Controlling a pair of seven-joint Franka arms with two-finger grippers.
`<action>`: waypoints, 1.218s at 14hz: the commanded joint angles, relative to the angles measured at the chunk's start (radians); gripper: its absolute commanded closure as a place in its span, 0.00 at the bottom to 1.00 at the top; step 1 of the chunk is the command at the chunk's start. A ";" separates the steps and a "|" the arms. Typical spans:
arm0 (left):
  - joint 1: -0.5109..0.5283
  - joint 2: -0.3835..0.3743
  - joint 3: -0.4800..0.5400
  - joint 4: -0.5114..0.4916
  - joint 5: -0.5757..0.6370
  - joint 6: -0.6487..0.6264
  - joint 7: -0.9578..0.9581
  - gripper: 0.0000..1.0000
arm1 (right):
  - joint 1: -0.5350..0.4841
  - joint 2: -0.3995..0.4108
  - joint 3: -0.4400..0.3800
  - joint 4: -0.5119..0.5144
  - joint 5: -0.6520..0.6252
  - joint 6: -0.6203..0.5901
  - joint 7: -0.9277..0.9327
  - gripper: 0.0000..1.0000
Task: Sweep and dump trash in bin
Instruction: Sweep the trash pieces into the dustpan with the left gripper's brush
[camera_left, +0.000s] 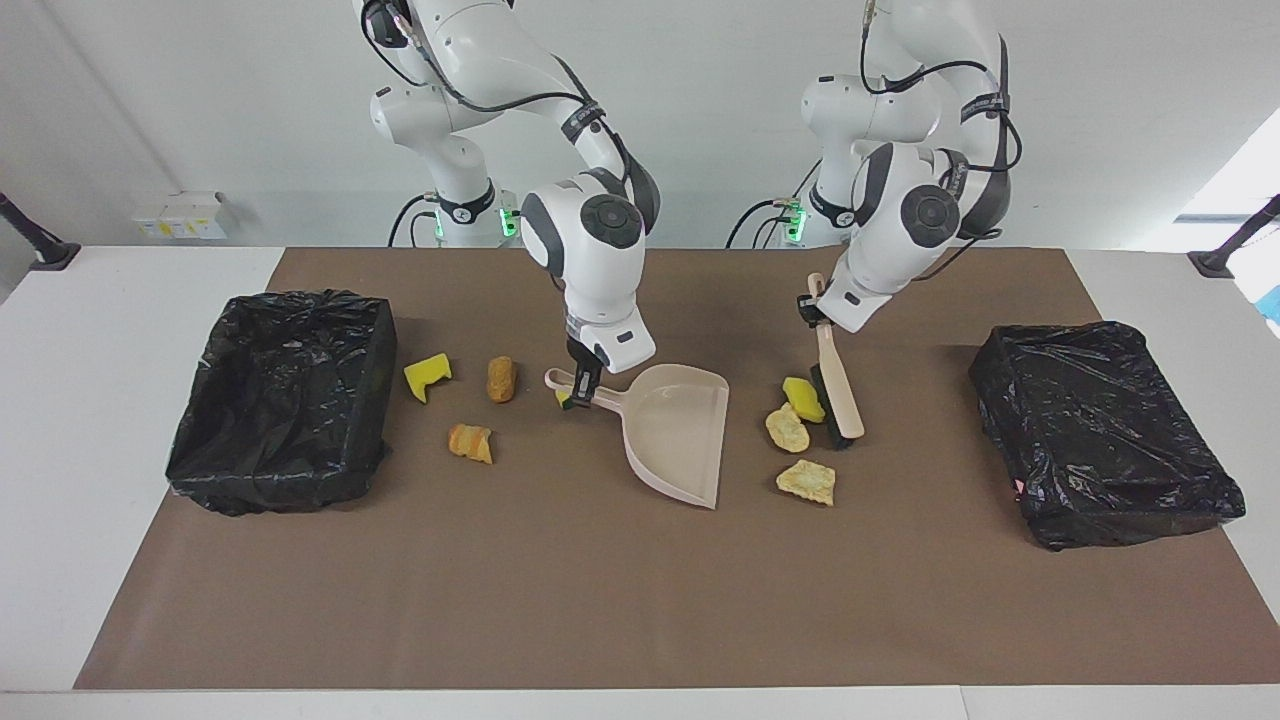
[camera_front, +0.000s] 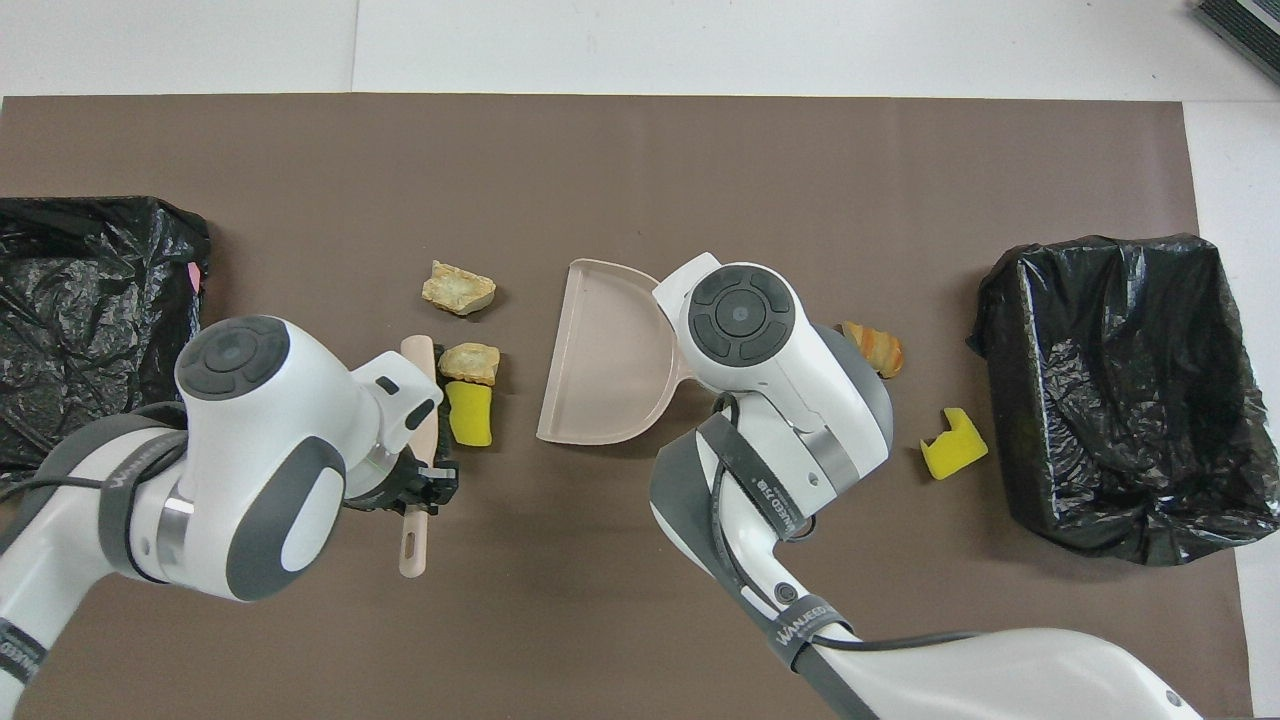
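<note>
Read the overhead view as a clock face, twelve o'clock pointing away from the robots. The left end effector (camera_front: 428, 497) is clamped on the handle of the brush (camera_front: 419, 400). The brush's long axis runs twelve to six, and its bristles face three o'clock. Touching the bristles at three o'clock is a yellow sponge bit (camera_front: 468, 415), with a tan chunk (camera_front: 470, 362) at the sponge's twelve o'clock.

The dustpan (camera_front: 600, 360) lies at three o'clock from this pair, a strip of bare tabletop between them, and its straight mouth faces nine o'clock. The right end effector (camera_left: 585, 388) grips the dustpan's handle and pins the pan down.

The coming stroke should therefore run straight toward three o'clock, and the left arm is the nearer one for it.

A second crusty chunk (camera_front: 458, 287) sits at about one o'clock from the brush's tip, past the end of the bristles, so that stroke would probably miss it. The other scraps lie at three o'clock from the pan, toward the bin (camera_front: 1110, 400).
</note>
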 joint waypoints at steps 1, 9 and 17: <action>-0.089 -0.014 0.014 -0.016 -0.057 0.056 -0.046 1.00 | 0.004 0.019 0.007 -0.002 -0.011 0.044 -0.034 1.00; 0.051 0.000 0.029 0.223 -0.023 -0.091 0.080 1.00 | 0.005 0.040 0.007 0.001 0.000 0.094 -0.037 1.00; 0.193 0.331 0.027 0.458 0.249 -0.013 0.472 1.00 | 0.008 0.039 0.006 -0.003 0.000 0.085 -0.034 1.00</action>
